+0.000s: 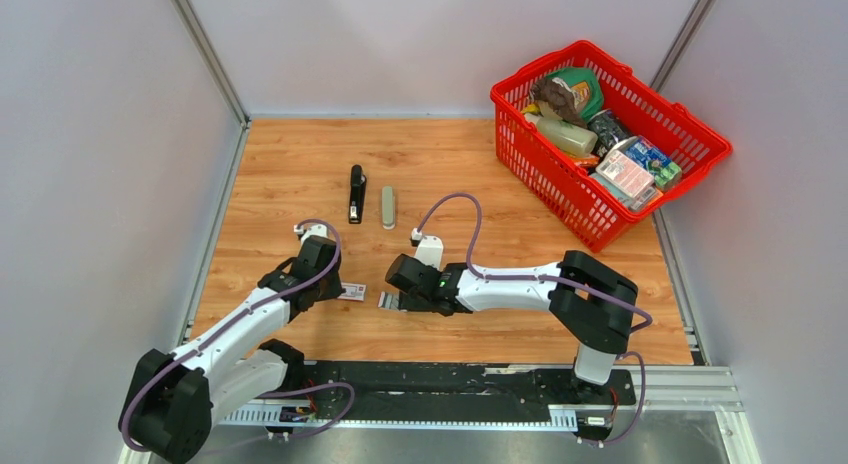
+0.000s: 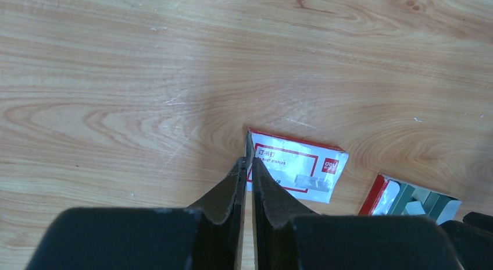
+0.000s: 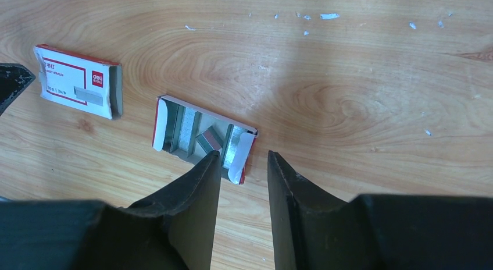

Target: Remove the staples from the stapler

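Observation:
The black stapler (image 1: 356,194) lies at the far middle of the table, apart from both grippers. My left gripper (image 1: 336,284) (image 2: 248,160) is shut on the left edge of a white-and-red box sleeve (image 2: 297,165) that lies on the wood. My right gripper (image 1: 393,282) (image 3: 243,155) is open, with its left fingertip (image 3: 210,162) over the near edge of the box's open tray (image 3: 164,116). The tray holds silvery staples (image 3: 187,129) in strips, and one short strip (image 3: 209,140) lies askew in it. The tray also shows in the left wrist view (image 2: 414,201).
A pale grey oblong bar (image 1: 388,206) lies right of the stapler. A red basket (image 1: 520,144) full of groceries stands at the back right. Small white specks (image 3: 329,16) lie on the wood beyond the tray.

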Controlling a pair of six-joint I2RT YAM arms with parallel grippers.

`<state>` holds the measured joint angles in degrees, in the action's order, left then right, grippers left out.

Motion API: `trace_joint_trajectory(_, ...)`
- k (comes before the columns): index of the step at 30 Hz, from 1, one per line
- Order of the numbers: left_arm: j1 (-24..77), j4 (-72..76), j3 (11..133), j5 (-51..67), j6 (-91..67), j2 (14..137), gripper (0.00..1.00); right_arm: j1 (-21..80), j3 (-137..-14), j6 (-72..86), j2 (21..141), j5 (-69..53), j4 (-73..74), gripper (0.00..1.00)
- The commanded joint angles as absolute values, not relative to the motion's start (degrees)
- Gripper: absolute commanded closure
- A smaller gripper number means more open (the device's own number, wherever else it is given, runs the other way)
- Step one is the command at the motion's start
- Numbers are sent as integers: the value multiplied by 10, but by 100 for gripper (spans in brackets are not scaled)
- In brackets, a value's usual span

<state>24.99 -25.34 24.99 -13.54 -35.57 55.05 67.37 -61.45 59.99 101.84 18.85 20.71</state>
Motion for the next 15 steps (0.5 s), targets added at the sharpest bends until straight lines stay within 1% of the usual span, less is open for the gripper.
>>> trace_joint_trajectory(1,244,-226,247,-124,-345,557,86,675,-620,615,1018,216,208,62)
trace_joint_trajectory(15,242,-217,245,-117,-342,565,87,674,-630,618,1034,219,210,62)
